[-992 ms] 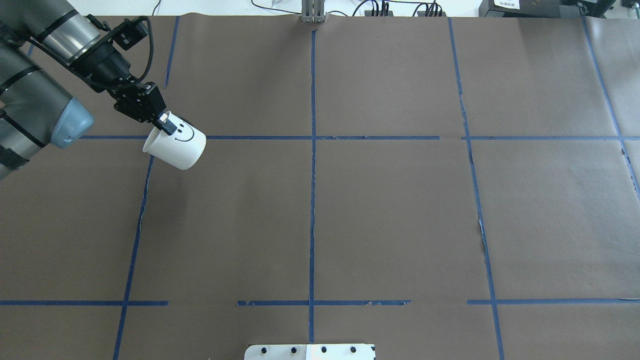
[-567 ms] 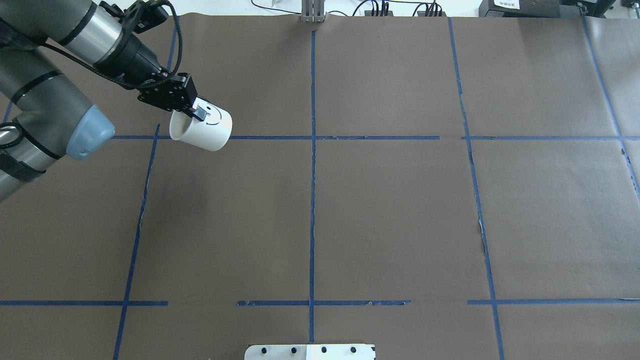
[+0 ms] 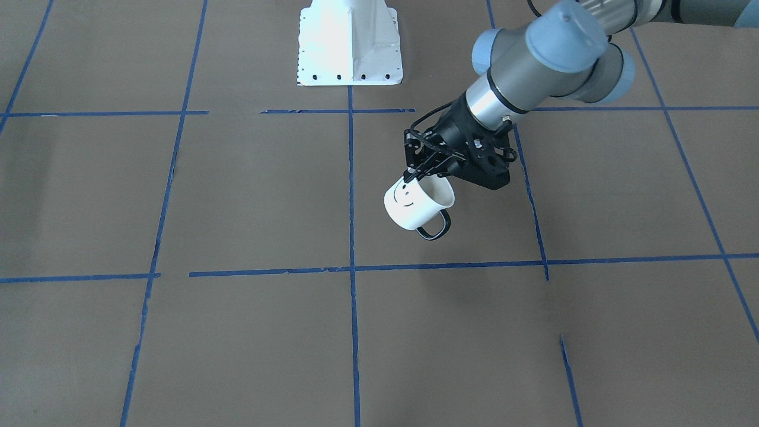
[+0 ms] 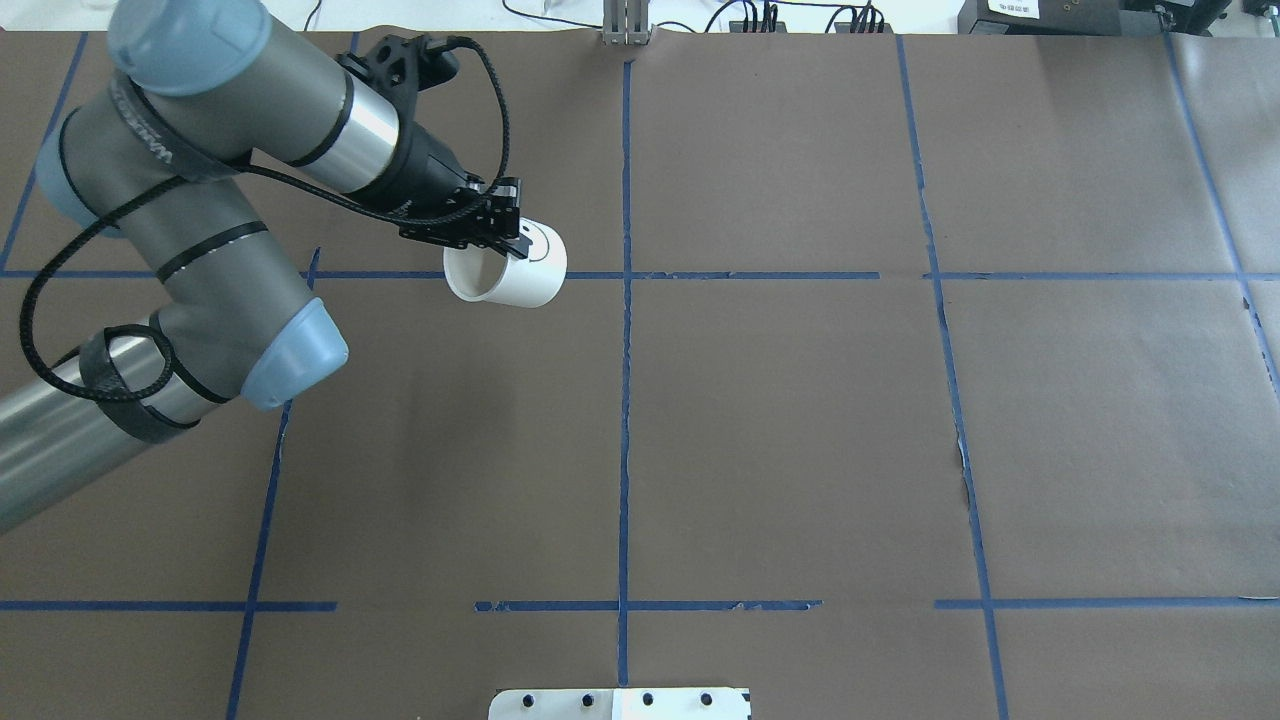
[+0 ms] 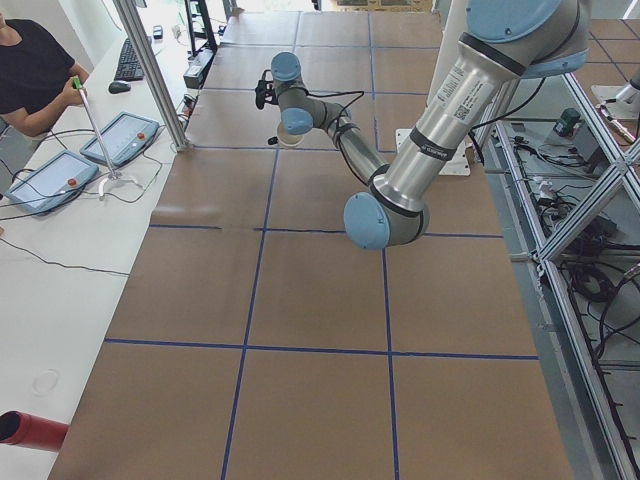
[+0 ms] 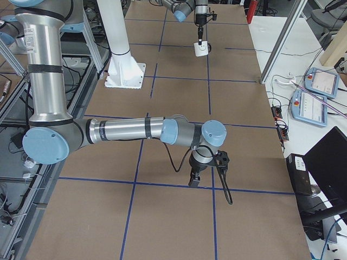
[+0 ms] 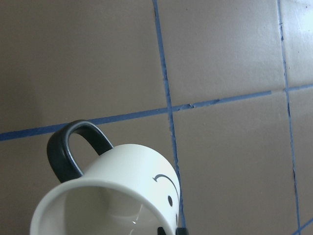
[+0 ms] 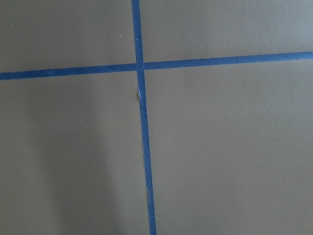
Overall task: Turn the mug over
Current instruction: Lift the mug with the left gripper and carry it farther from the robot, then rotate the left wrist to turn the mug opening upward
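Your mug [image 4: 510, 272] hangs in the air above the brown paper table [image 4: 800, 420], over the far blue tape line [image 4: 750, 275] and just left of the centre line. It is tipped well over, close to lying on its side. Its open mouth faces back toward the robot and leftward, its smiley face [image 3: 405, 196] is turned up, and its dark loop handle [image 3: 434, 228] hangs low on the far side.

The left gripper [image 4: 515, 245] is clamped on the mug's wall at the rim, right beside the smiley, so the mug hangs below and ahead of the fingertips. The left wrist view shows the mouth close under the camera.

You look to be mid-flip, with the lift made and the turn only partly made. Next, roll the wrist to finish the rotation, then lower the mug until it sits flat on the paper before you let go. That rim pinch is narrow, so it may slip.

The right gripper [image 6: 196, 179] hangs over the paper well away; you cannot tell its state here.
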`<state>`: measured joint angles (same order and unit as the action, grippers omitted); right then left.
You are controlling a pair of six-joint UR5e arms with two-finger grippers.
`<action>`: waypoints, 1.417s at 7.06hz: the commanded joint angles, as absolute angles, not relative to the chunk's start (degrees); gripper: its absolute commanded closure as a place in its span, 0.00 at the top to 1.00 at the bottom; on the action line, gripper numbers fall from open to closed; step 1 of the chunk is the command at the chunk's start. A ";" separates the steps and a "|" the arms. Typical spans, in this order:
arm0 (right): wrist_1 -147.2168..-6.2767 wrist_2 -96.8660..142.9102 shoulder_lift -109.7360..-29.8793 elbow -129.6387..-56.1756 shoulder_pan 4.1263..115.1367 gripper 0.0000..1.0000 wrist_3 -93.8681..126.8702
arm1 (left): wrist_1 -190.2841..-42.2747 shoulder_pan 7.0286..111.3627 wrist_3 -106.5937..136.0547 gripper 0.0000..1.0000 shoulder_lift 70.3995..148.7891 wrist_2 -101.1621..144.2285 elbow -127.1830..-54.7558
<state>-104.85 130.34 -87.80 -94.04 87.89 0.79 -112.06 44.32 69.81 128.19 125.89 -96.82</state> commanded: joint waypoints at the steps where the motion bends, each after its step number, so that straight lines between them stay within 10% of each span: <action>1: -104.85 130.34 -87.80 -94.04 87.89 1.00 0.79 | -97.52 37.73 69.43 0.00 135.50 115.95 -96.87; 6: -104.85 130.34 -87.80 -94.04 87.89 1.00 0.79 | -78.69 33.32 52.84 0.00 153.50 106.73 -78.62; 10: -104.85 130.34 -87.80 -94.04 87.89 1.00 0.79 | -76.47 30.94 46.69 0.00 153.63 106.08 -75.67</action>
<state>-104.85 130.34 -87.80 -94.04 87.89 0.79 -76.88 31.44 48.83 153.63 106.10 -76.23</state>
